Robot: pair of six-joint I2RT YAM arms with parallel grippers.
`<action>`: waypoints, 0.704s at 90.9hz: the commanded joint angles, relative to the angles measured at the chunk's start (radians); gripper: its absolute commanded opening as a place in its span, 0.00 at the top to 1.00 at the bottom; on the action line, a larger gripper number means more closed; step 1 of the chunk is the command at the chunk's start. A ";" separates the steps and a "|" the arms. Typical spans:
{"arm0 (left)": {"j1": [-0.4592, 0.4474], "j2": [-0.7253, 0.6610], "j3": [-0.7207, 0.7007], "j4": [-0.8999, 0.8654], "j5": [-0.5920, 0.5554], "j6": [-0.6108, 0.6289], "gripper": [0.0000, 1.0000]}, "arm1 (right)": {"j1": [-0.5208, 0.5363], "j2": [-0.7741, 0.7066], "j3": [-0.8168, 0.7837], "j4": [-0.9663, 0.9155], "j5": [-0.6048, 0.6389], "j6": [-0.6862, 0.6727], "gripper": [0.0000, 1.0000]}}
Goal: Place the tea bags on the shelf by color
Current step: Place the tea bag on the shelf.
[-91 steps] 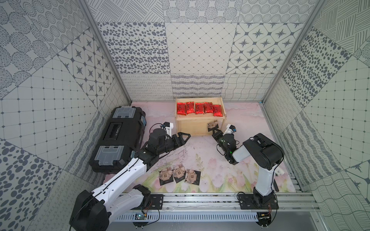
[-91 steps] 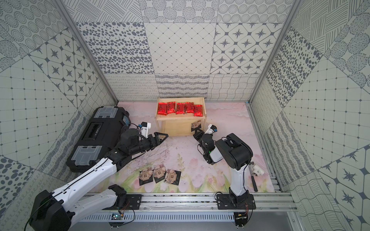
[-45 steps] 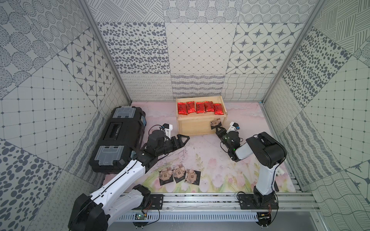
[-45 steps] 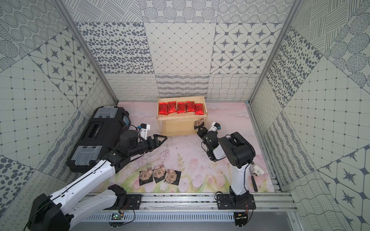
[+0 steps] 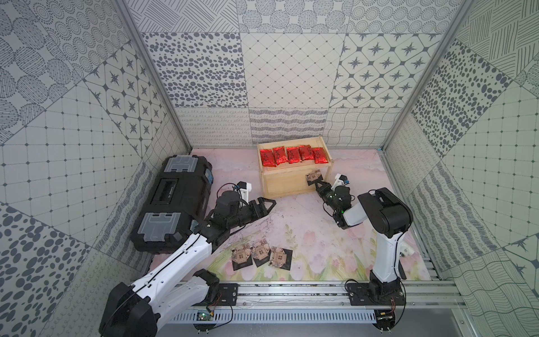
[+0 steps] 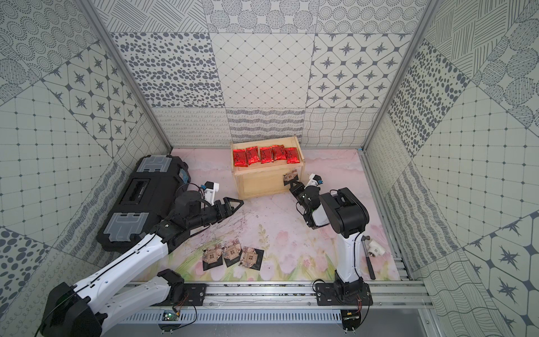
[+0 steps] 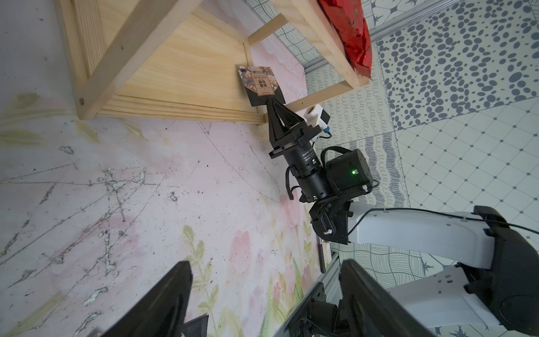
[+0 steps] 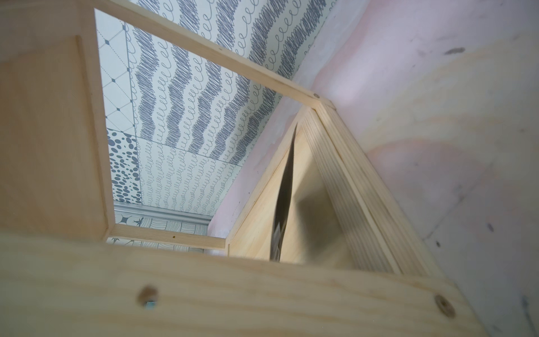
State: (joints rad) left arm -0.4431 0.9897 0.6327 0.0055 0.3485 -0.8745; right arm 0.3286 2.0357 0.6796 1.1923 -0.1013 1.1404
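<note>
Five red tea bags (image 5: 293,154) lie side by side in a row on the top tier of the wooden shelf (image 5: 287,186), each with its long axis running front to back, toward the rear wall. The right gripper (image 5: 317,184) is clamped on a lower corner of a black tea bag (image 5: 313,176) (square, so no long axis to speak of), holding it roughly flat just above the front right corner of the lower tier; its printed face shows in both top views, and the right wrist view catches it edge-on (image 8: 284,198). Three more black sachets (image 5: 261,256) lie flat and overlapping on the flowered mat (image 5: 306,233), well apart from the shelf. The left gripper (image 5: 267,204) hangs empty, jaws spread wide, pointing toward the shelf, near the black toolbox (image 5: 172,201).
</note>
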 commanded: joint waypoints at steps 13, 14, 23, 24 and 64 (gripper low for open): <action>0.007 -0.008 0.003 -0.024 0.012 0.058 0.16 | -0.012 0.017 0.029 -0.082 -0.016 0.017 1.00; 0.007 -0.008 0.002 -0.024 0.012 0.058 0.16 | -0.012 0.015 0.029 -0.088 -0.015 0.017 1.00; 0.008 -0.009 0.002 -0.025 0.012 0.058 0.16 | -0.013 0.006 0.027 -0.119 -0.001 0.020 1.00; 0.009 -0.010 0.002 -0.025 0.012 0.058 0.16 | -0.013 0.005 0.027 -0.122 0.000 0.021 1.00; 0.009 -0.004 0.001 -0.024 0.014 0.060 0.16 | -0.013 -0.053 0.012 -0.201 0.022 0.037 0.70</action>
State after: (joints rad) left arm -0.4404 0.9863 0.6327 -0.0185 0.3489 -0.8429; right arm 0.3191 2.0155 0.6968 1.0351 -0.1009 1.1755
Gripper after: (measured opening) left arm 0.843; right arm 0.286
